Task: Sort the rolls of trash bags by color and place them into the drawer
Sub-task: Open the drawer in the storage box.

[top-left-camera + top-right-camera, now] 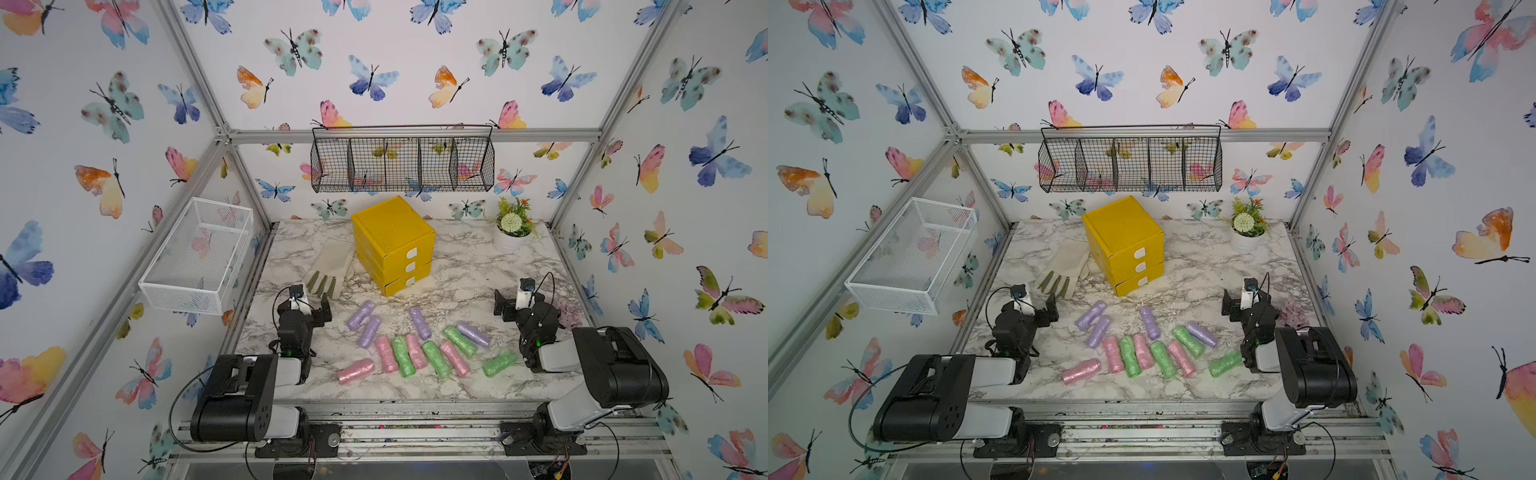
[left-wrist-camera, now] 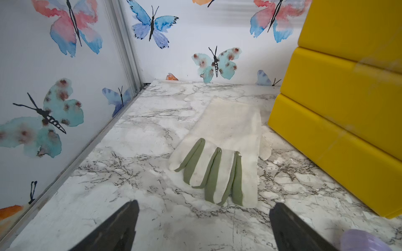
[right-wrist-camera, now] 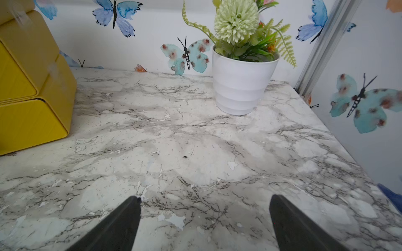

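The rolls of trash bags lie loose across the marble table's front middle in both top views: purple ones (image 1: 360,315) furthest back, pink ones (image 1: 356,371) and green ones (image 1: 499,363) mixed in a row nearer the front. The yellow drawer (image 1: 392,245) (image 1: 1123,245) stands behind them with all three tiers pushed in. Left of the rolls, my left gripper (image 1: 306,302) (image 2: 205,204) is open and empty, with one purple roll (image 2: 365,241) beside a finger. To their right, my right gripper (image 1: 519,298) (image 3: 205,197) is open over bare marble.
A pale glove (image 1: 332,266) (image 2: 228,141) lies flat just ahead of the left gripper, just clear of the drawer's left side. A white potted plant (image 1: 513,230) (image 3: 241,76) stands at the back right. A white mesh basket (image 1: 199,253) hangs on the left wall, a black wire basket (image 1: 401,160) on the back wall.
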